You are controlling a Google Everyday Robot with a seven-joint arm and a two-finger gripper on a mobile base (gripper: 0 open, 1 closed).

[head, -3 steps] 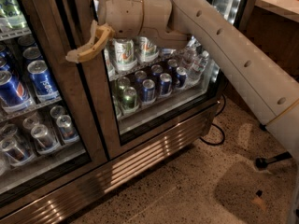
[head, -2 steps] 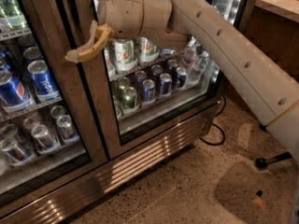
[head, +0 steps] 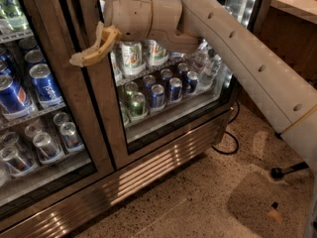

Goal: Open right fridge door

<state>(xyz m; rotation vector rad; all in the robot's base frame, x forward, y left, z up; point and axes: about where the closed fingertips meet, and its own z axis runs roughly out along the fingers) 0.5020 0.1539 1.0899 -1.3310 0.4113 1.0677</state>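
The single camera view looks down at an angle on a two-door drinks fridge standing on a speckled stone floor (head: pixel 198 205).

The right fridge door (head: pixel 174 131), a tall glass pane in a brushed-steel frame with a black inner edge, fills the middle of the picture. A bright white LED strip (head: pixel 246 6) runs down its far right side. Through the glass show shelves of green and blue drink cans (head: pixel 157 94).

To the left is the matching glass door (head: pixel 74 113), with blue Pepsi cans (head: pixel 44 86) behind it.

A thick beige robot arm (head: pixel 237 58) reaches in from the right edge and crosses in front of the right door's glass. Its tan, hook-shaped hand (head: pixel 91 49) sits at the upper left, against the right door's left upright, right where the two doors meet. The hand is spread wide open, not pressed together or pinching the door edge.

Progress, as a judgement: the reach looks done, with the hand placed at the door's opening edge. The door itself appears shut; its lower rail lines up with the neighbouring door, above the ribbed steel kick panel (head: pixel 148 170), and no gap shows. What is left seems to be securing a hold and swinging the door outward.
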